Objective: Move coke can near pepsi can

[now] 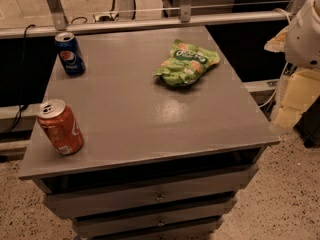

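The coke can (60,127), red-orange with white script and a silver top, stands upright near the front left corner of the grey table top (145,109). The pepsi can (69,53), dark blue with a round logo, stands upright near the back left corner. The two cans are well apart along the left edge. My gripper (295,101) is at the right edge of the view, off the table's right side and below the white arm housing (306,31), far from both cans. It holds nothing that I can see.
A crumpled green snack bag (186,62) lies at the back middle-right of the table. The table is a drawer cabinet with drawers (159,196) at the front. A metal rail (150,24) runs behind it. Speckled floor surrounds it.
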Available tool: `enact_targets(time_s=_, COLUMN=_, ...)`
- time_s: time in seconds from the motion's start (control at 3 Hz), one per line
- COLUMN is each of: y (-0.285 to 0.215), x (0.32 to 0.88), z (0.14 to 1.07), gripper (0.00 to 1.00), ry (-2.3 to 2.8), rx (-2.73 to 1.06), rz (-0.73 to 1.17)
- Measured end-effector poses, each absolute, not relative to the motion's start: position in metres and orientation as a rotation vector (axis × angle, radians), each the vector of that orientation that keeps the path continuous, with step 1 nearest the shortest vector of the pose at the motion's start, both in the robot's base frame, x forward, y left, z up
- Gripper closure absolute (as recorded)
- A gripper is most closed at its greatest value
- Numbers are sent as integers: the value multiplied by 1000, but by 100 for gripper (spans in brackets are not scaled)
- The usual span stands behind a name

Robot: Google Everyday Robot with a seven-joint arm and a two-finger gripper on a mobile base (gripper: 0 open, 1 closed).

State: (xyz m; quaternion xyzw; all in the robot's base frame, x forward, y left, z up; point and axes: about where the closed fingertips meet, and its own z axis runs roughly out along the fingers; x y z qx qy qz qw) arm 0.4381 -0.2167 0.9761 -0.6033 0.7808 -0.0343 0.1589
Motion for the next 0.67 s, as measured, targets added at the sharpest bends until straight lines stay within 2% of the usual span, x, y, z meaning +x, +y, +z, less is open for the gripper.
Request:
enact_targets(time_s=0.33, y=-217, x=438, z=976, gripper=0, ry=2232, rx=-1725, rz=-98)
enact_targets(time_s=0.67, y=-178, x=449, z=972, gripper=0, ry=2162, rx=-1719, rz=5)
